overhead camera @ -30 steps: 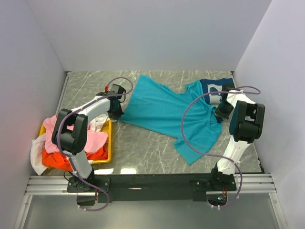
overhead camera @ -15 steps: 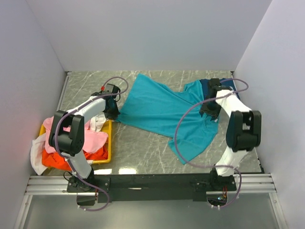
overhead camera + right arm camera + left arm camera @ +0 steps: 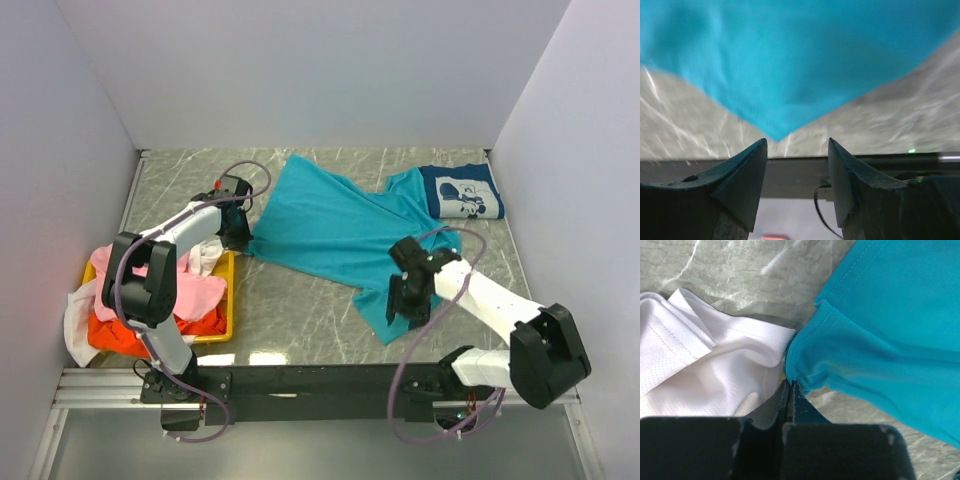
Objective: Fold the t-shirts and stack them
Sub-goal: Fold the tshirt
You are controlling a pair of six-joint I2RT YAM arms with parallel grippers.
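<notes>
A teal t-shirt (image 3: 335,230) lies spread and creased across the marble table. My left gripper (image 3: 244,238) is shut on its left corner; in the left wrist view the teal cloth (image 3: 875,330) bunches at the closed fingertips (image 3: 790,386). My right gripper (image 3: 400,305) hovers open over the teal shirt's near corner (image 3: 785,65), with nothing between its fingers (image 3: 747,170). A folded navy t-shirt (image 3: 462,191) with white print rests at the back right. Pink (image 3: 195,295), orange (image 3: 120,335) and white (image 3: 75,320) t-shirts are heaped at the left.
A yellow tray (image 3: 229,300) at the left holds the heap of shirts, with white cloth (image 3: 700,370) spilling over its rim beside my left gripper. White walls close in three sides. The black rail (image 3: 320,380) runs along the near table edge.
My right gripper opened, let go near the navy shirt, and swung toward me to the teal shirt's near corner. The navy shirt is now uncovered. The left arm shifted slightly left, still gripping.
</notes>
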